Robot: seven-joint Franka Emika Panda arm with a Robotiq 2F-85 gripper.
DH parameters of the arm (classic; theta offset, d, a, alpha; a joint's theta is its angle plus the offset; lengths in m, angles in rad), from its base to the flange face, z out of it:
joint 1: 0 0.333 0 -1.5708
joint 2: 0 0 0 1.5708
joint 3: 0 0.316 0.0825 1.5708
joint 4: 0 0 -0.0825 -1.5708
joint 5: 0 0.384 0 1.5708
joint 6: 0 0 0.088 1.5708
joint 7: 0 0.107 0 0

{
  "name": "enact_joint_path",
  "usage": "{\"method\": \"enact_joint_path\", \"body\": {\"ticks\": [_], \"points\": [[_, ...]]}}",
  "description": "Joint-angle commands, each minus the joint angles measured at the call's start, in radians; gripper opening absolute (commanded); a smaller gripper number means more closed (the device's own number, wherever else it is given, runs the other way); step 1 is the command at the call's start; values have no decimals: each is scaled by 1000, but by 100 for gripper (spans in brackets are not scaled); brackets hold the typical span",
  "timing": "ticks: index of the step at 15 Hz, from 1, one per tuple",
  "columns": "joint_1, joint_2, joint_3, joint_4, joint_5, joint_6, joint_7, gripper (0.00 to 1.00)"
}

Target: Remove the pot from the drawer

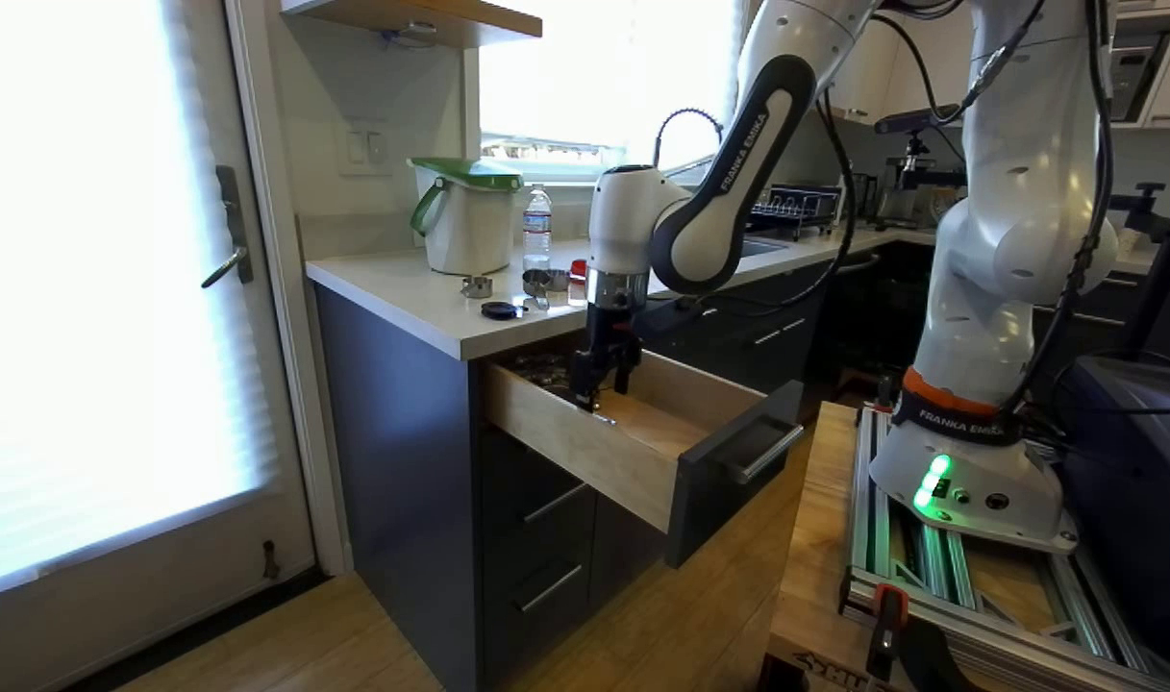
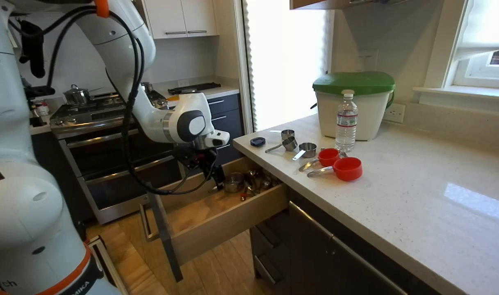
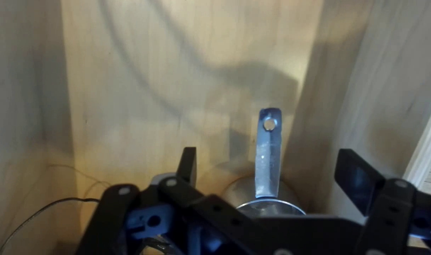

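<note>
The white countertop (image 2: 417, 180) bears a bin (image 2: 372, 108), bottle (image 2: 346, 129) and measuring cups (image 2: 347, 169).

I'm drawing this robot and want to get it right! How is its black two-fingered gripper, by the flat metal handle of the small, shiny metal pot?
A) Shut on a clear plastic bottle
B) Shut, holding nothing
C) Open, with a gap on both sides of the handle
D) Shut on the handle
C: in the wrist view the gripper stands spread, and the pale-wood drawer shows on both sides of the handle of the pot.
</note>
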Motion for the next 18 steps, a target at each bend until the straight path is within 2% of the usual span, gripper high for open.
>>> {"method": "enact_joint_path", "body": {"ticks": [1,2,4,6,7,12,14,16,18], "points": [[40,61,-61,30,-60,53,35,100],[45,70,-69,31,-54,65,25,98],[53,86,-82,31,-40,85,9,74],[62,101,-93,29,-29,104,-5,62],[67,106,-100,28,-28,110,-8,52],[92,106,-119,33,-16,114,-24,14],[94,94,-112,38,-6,104,-34,5],[102,79,-112,42,-10,89,-38,8],[99,58,-105,38,-4,73,-55,5]]}}
